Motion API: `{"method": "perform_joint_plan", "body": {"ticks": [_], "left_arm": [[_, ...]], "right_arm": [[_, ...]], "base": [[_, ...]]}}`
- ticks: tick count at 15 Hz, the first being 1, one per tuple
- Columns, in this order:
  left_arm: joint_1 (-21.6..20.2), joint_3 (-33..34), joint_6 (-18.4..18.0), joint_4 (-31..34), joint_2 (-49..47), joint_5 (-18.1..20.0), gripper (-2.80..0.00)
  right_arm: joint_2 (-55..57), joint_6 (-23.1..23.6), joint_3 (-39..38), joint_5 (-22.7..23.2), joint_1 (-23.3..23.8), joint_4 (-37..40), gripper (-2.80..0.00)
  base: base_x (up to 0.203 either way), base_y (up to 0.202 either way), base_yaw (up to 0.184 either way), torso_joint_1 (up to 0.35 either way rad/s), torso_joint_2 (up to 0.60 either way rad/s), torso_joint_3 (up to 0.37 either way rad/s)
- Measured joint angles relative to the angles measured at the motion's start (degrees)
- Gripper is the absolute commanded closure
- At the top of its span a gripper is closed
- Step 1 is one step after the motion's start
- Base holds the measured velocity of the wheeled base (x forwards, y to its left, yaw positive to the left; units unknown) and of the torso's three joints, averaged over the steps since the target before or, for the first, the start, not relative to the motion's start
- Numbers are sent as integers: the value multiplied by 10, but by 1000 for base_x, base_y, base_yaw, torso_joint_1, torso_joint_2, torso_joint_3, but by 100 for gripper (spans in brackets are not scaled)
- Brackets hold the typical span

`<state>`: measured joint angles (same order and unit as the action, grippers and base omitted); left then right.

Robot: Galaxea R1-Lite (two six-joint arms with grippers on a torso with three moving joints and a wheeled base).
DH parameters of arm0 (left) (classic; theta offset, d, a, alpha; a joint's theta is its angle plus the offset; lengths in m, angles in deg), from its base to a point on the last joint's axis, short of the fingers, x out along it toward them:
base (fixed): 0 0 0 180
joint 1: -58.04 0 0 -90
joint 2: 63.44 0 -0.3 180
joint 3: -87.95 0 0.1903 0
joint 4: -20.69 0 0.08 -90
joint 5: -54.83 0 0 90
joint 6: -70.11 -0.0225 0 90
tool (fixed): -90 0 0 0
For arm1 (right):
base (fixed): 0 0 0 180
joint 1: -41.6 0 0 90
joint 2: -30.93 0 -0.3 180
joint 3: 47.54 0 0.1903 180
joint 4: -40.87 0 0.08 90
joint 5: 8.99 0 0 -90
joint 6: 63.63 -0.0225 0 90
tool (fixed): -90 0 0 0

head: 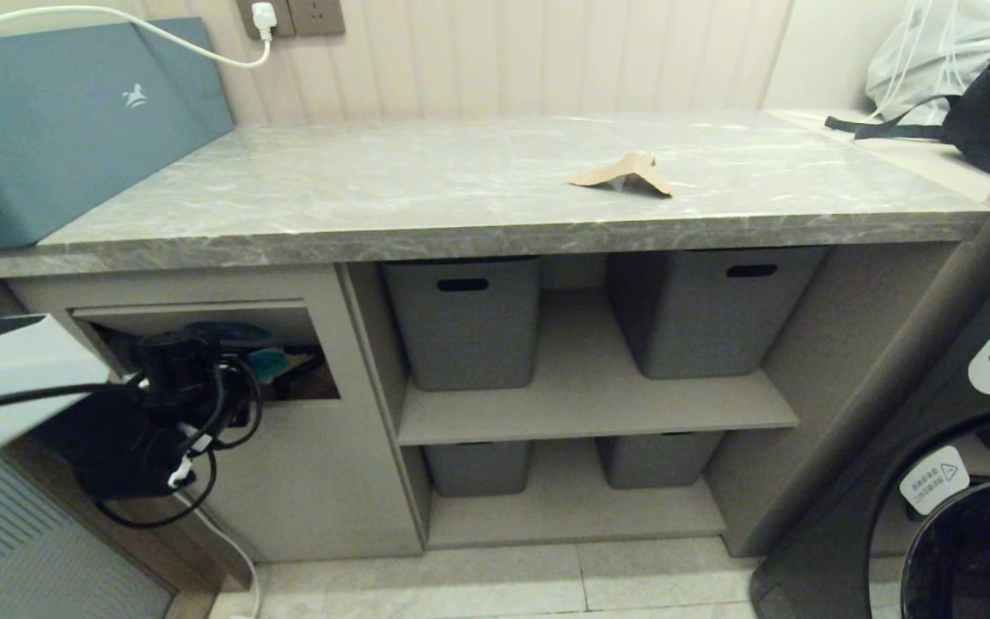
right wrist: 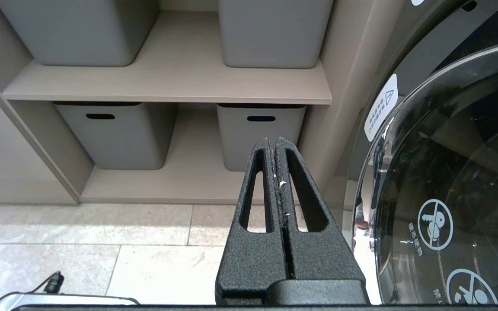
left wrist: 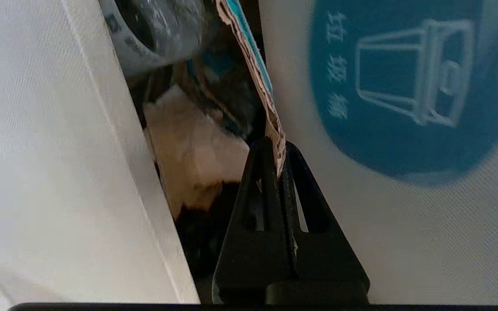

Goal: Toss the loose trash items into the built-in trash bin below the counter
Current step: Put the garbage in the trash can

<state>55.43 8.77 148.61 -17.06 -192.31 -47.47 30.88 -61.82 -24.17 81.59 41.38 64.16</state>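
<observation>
A: Where the flap [left wrist: 404, 181] of the built-in trash bin [head: 306, 464] tips inward, reads as a dark blue oval sticker [left wrist: 409, 86] with a white bin outline and a column of white characters, too blurred to spell out.

B: And on the cyan-faced cardboard scrap [left wrist: 253, 73]?

A: Pinched between the shut fingers of the left gripper [left wrist: 280, 149], torn edge upward, squeezed into the narrow dark slot between flap and cabinet frame. Pale crumpled waste [left wrist: 193, 151] just beyond, inside the bin. Little room either side of the fingers.

B: Other scrap?

A: Plain tan scrap [head: 624, 174] lying tented on the counter [head: 375, 189], well right of the bin and short of the thick front edge, bare stone all round it.

B: Other writing near the bin?

A: A white horse-like mark on the teal-blue box [head: 57, 120] above the bin; far right, a large "3" on the washing machine [head: 959, 481], plus a warning-triangle label.

B: Right gripper [right wrist: 277, 140]?

A: Clamped shut on nothing, parked low before the grey tubs [right wrist: 119, 134], beside the machine's glass door.
</observation>
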Motion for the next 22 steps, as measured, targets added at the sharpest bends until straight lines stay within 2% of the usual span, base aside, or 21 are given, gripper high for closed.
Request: {"method": "perform_joint_plan", "body": {"ticks": [2,5,9,10,13,18,22], "left_arm": [[3,-31,-7,0,-19,-24,0],[11,-54,-32,-17,-39,-28,0],[16,-63,-31,-23,-52,-29,0],[16,-69,-31,-23,-57,-30,-280],[16,-89,-32,-22,-67,-30,-280],[22,-122,-29,-20,-83,-33,-280],[19,-138,-26,-17,-95,-63,-280]], "right_arm": [[0,0,0,0,0,0,0],[0,0,0,0,0,1,0],[0,1,0,-1,0,1,0],[0,4,0,-1,0,2,0],[0,26,0,0,0,3,0],[0,30,0,0,0,3,0],[0,30,0,0,0,3,0]], "base": [[0,0,0,0,0,0],[0,0,0,0,0,0],[0,0,0,0,0,0],[0,0,0,0,0,0],[0,0,0,0,0,0],[0,0,0,0,0,0],[0,0,0,0,0,0]]}}
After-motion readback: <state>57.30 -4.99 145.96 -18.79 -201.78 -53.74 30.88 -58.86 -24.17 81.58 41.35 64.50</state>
